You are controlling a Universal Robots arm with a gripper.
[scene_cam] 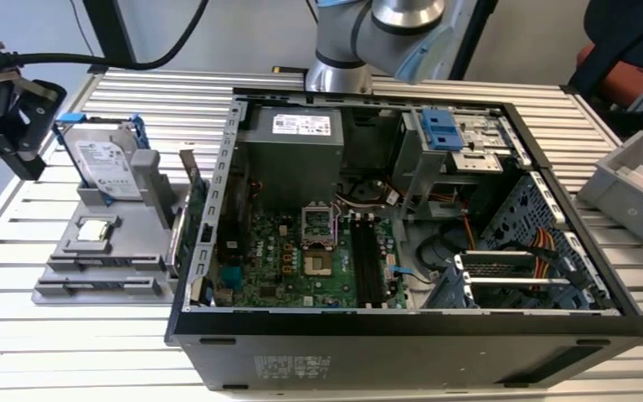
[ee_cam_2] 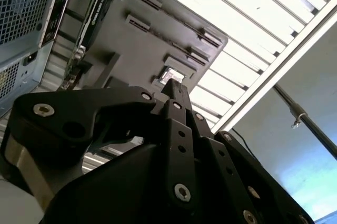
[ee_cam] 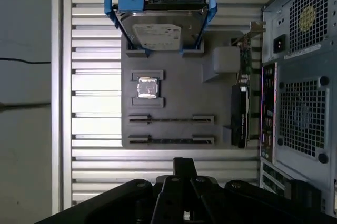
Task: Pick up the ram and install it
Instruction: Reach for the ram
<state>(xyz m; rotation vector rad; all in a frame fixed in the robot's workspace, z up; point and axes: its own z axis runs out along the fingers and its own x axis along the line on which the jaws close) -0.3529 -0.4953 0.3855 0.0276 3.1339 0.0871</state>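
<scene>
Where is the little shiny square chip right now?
The small square silvery processor chip sits in a pocket of the grey holder tray at the exterior view's left, between the upright blue-bracketed hard drive and the tray's two long slots.

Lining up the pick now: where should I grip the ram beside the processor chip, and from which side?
Take the ram mid-length by its upper long edge, coming straight down onto the gray holder. It appears to stand on edge in a narrow slot with blocks capping both ends, so only its two flat faces look free to pinch.
</scene>
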